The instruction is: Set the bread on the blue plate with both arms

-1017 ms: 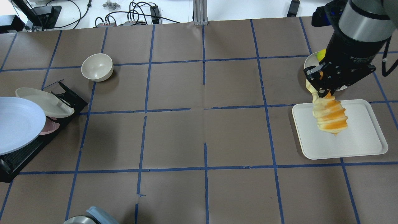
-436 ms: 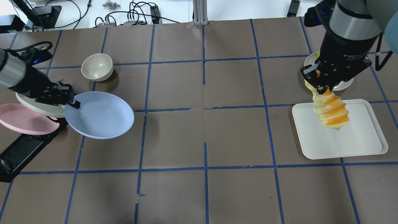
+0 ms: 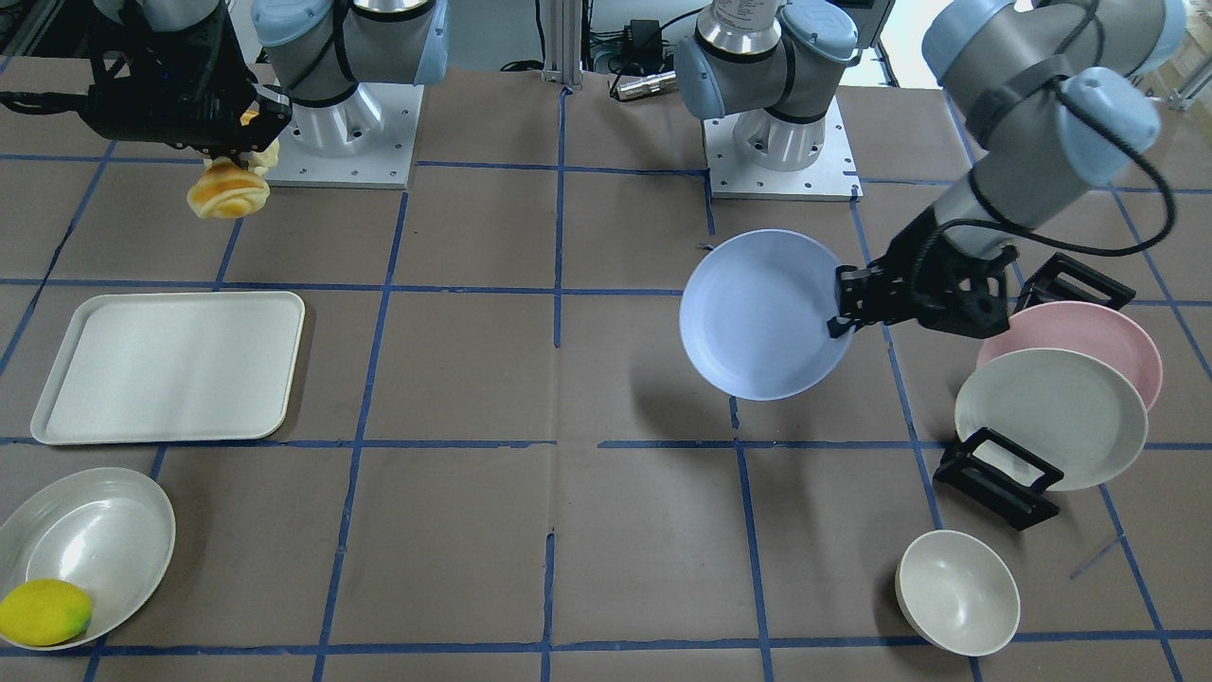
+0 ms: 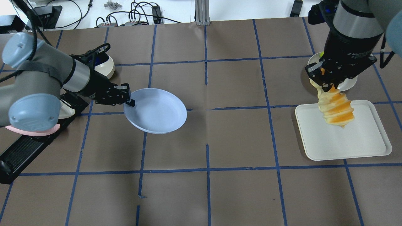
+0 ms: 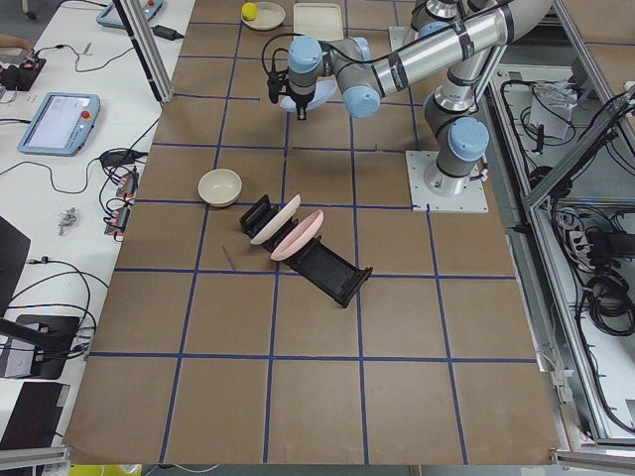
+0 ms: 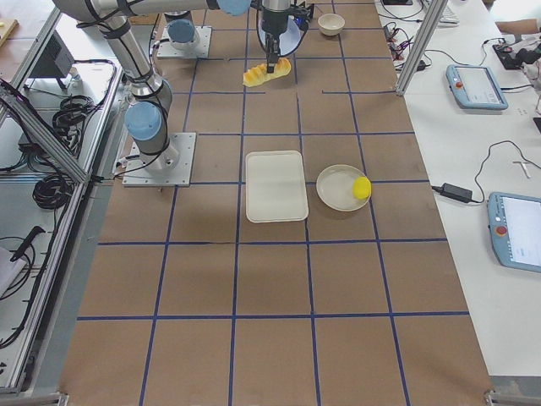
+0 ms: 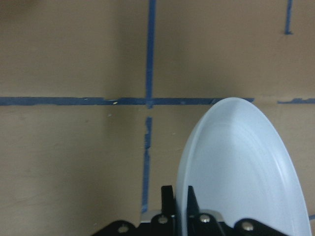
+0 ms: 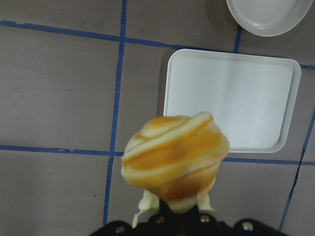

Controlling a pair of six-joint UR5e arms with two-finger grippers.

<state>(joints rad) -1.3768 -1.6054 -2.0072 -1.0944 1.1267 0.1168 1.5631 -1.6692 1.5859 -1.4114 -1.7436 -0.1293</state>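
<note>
Over brown table (image 4: 238, 141), left hand (image 4: 129, 101) reaches sideways clamping blue plate (image 4: 157, 111); right hand (image 4: 328, 86) points down clamping bread (image 4: 335, 108).

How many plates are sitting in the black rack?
2. The cream-white plate stands in the rack on the operators' side, and the pink plate is just behind it, toward the robot. The blue plate is out, held above the table by the left gripper.

Seen from the operators' side, a brown table (image 3: 606, 379) gridded with blue tape. Near left: white tray (image 3: 170, 365), then a shallow dish (image 3: 95, 530) holding a lemon (image 3: 44, 613). Right: pink plate (image 3: 1089, 327) and cream plate (image 3: 1051, 417) leaning in a black rack (image 4: 28, 146), cream bowl (image 3: 956, 592) nearer
</note>
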